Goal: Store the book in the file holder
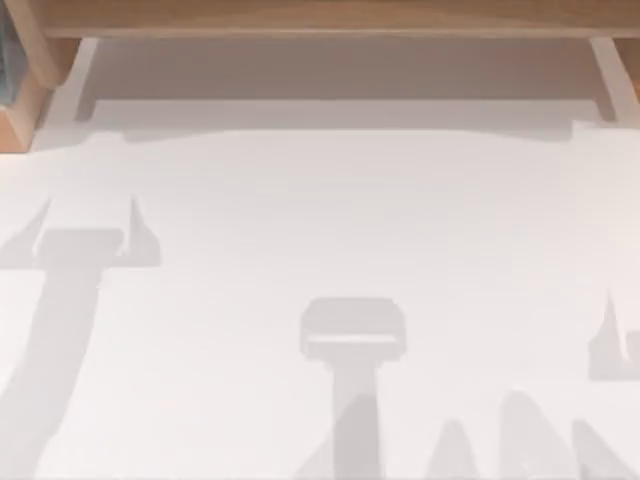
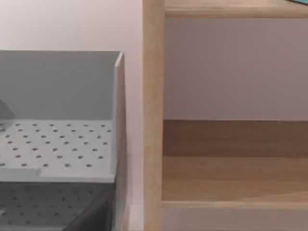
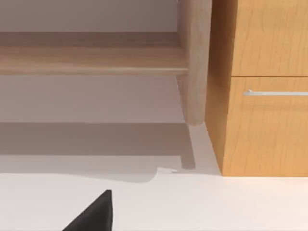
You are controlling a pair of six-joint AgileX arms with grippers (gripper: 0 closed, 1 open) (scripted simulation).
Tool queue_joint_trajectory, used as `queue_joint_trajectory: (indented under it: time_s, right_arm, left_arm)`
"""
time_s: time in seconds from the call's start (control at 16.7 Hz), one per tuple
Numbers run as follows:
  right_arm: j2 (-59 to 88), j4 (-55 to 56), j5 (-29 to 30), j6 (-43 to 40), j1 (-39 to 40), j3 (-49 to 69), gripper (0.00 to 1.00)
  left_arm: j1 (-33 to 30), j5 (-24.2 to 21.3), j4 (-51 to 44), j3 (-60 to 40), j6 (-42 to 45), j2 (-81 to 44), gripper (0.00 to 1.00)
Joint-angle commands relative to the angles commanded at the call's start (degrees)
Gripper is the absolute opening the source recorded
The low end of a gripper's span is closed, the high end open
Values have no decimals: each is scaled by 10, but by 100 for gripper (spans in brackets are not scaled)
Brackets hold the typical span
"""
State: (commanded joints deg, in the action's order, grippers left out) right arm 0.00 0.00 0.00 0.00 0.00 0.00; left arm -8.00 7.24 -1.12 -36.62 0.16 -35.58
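Observation:
The file holder (image 2: 57, 149) is a grey box with a perforated floor and a plain back wall. In the left wrist view it stands close in front of my left arm's camera, beside a wooden shelf post (image 2: 153, 115). The book is out of view. A black wedge (image 3: 94, 216) juts in over the white table in the right wrist view; it looks like part of my right gripper. In the top view, fork-shaped shadows fall on the table at the left (image 1: 85, 245) and at the right edge (image 1: 612, 345).
A wooden shelf unit (image 1: 330, 18) runs along the table's far edge, with an open bay (image 2: 236, 159) beside the file holder. A wooden drawer cabinet (image 3: 262, 120) with a metal handle (image 3: 276, 92) stands at the right. The white table (image 1: 320, 220) spreads in front.

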Motion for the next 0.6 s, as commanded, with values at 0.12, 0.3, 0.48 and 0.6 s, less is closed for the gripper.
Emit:
queue_joint_trajectory:
  time_s: [0.12,0.3,0.48,0.6]
  right_arm:
    - [0,0,0,0,0,0,100]
    - [0,0,0,0,0,0,100]
    - [0,0,0,0,0,0,100]
    - [0,0,0,0,0,0,100]
  left_arm:
    - [-23,21,-3,-113,0,-108,100]
    - [-58,53,-8,-286,1,-272,100]
    - [-91,82,-13,-447,2,-428,100]
    - [-110,100,-15,-541,2,-519,100]
